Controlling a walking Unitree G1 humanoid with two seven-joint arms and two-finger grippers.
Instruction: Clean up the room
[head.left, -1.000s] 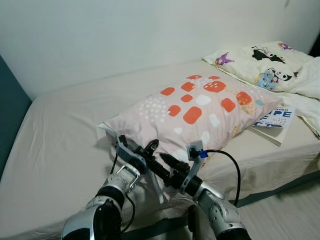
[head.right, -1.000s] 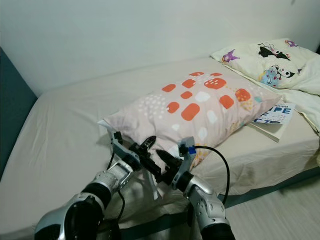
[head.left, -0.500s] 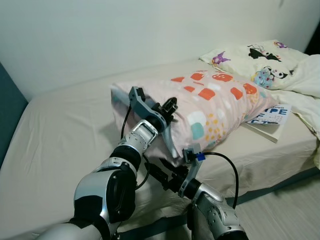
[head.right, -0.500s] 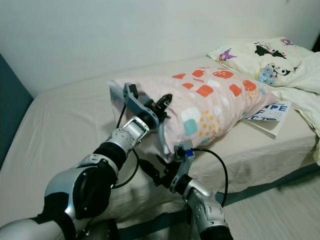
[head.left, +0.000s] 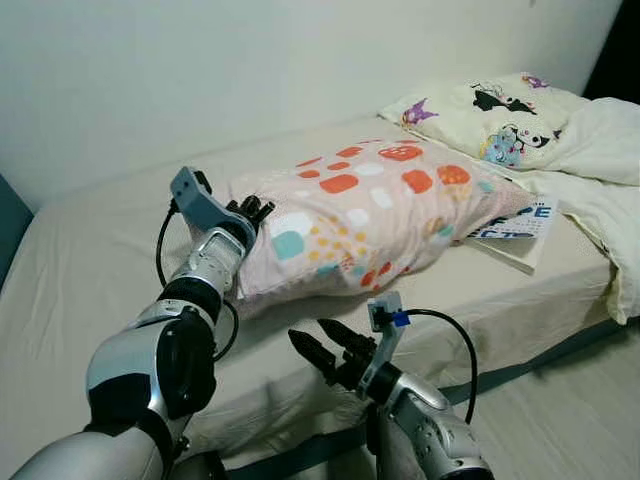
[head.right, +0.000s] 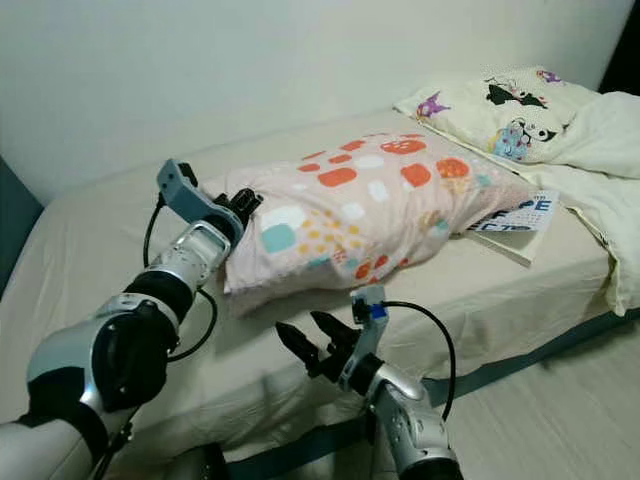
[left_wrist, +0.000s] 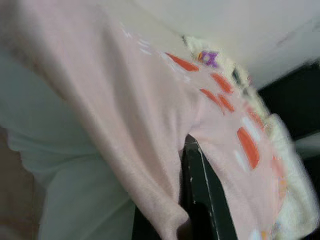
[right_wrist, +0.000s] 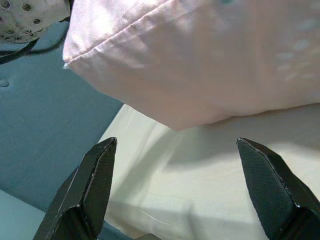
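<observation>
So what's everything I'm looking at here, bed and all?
Bed: one, beige sheet, against the white wall.
Pillow: one, pink with orange, white and teal spots, mid-bed, one end lifted.
Cartoon pillow: one, cream with printed characters, at the right end of the bed.
Blanket: one, cream, bunched beside it.
Book: one, white with blue letters, partly under the pink pillow.
Left end effector: black, gripping the pink pillow's corner.
Right end effector: black, open, above the bed's near edge.

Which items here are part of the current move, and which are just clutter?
In play:
pink pillow
left pincer, gripping the pillow's corner
right pincer, open, below the pillow's near edge

Lying about:
book, partly under the pillow
cartoon pillow
white duvet
</observation>
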